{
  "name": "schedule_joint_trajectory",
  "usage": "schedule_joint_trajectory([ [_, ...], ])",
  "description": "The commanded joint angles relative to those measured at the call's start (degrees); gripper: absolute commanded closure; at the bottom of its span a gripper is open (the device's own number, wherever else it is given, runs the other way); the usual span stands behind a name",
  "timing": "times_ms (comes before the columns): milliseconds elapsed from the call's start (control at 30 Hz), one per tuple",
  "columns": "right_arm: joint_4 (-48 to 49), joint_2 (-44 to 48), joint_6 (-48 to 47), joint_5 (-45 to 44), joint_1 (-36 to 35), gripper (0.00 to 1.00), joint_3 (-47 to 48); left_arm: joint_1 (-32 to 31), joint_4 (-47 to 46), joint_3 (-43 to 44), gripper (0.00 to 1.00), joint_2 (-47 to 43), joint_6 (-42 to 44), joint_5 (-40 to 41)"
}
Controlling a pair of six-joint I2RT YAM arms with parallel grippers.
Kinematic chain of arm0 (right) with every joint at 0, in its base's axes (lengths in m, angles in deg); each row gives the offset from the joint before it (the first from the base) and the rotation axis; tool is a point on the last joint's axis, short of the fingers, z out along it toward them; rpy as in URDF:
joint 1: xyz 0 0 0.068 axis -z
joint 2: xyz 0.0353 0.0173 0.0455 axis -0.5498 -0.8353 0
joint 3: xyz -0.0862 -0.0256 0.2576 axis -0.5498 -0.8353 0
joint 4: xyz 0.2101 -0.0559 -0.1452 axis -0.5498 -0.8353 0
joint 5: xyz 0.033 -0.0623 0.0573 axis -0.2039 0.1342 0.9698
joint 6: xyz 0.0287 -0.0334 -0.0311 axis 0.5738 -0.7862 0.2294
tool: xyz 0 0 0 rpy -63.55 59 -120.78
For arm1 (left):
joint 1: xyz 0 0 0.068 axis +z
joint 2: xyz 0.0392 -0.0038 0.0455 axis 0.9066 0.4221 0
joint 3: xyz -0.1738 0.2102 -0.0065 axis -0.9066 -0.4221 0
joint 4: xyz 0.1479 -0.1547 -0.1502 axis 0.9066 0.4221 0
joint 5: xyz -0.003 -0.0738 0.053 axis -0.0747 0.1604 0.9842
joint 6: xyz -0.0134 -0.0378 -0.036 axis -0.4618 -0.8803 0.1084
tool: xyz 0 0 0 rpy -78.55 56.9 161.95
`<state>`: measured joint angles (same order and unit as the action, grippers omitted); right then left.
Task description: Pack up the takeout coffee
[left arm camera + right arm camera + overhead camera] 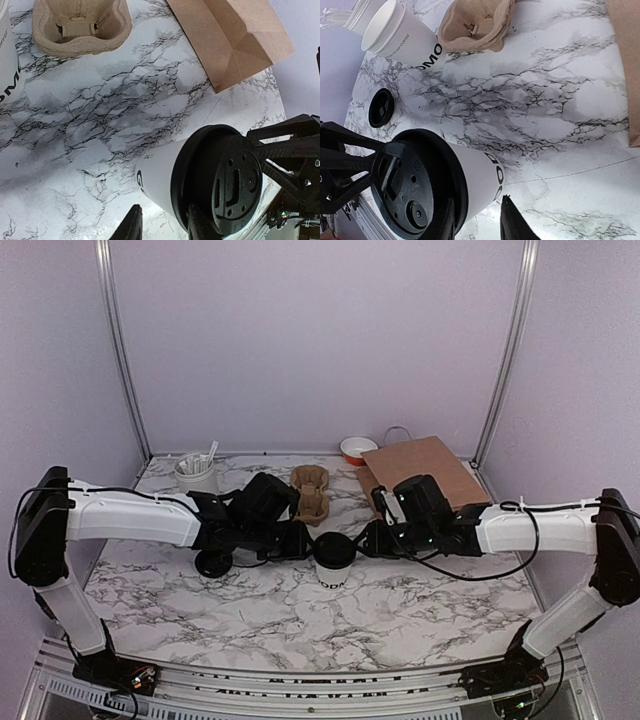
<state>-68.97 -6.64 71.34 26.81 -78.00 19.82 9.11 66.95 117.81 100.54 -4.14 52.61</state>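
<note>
The takeout coffee, a white paper cup with dark lettering and a black lid, stands upright on the marble table between my two grippers. My left gripper is just left of the lid. In the left wrist view its jaws are open, one finger at the lid's rim and the other clear of the cup wall. My right gripper is just right of the lid. In the right wrist view it is open, straddling the cup's side.
A second white cup without a lid and a loose black lid sit at the left. The brown pulp tray, a white canister with sticks, a brown paper bag and a red-rimmed bowl are at the back.
</note>
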Motion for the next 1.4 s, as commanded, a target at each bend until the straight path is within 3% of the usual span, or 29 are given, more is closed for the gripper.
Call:
schedule_joint_trajectory([
  [0,-7.73,-3.88,-3.96,-1.50,0.94,0.71,3.03,-1.61,10.89,1.15,0.68,-0.34,2.80,-0.11],
  [400,-9.72,-6.57,-7.49,-0.47,1.13,0.71,11.74,-2.44,12.69,4.19,0.67,-2.89,3.22,1.11],
  [767,-12.58,-4.10,-8.41,-1.25,1.09,0.70,13.75,-1.30,13.88,4.64,0.67,-5.37,2.97,2.89],
  [1033,-11.84,1.89,-4.81,-0.23,1.14,0.70,8.35,3.23,13.60,7.44,0.66,-3.03,4.50,-0.95],
  [1367,-1.05,4.90,3.05,8.10,1.14,0.70,-1.03,4.74,12.95,11.45,0.66,1.75,5.34,-5.47],
])
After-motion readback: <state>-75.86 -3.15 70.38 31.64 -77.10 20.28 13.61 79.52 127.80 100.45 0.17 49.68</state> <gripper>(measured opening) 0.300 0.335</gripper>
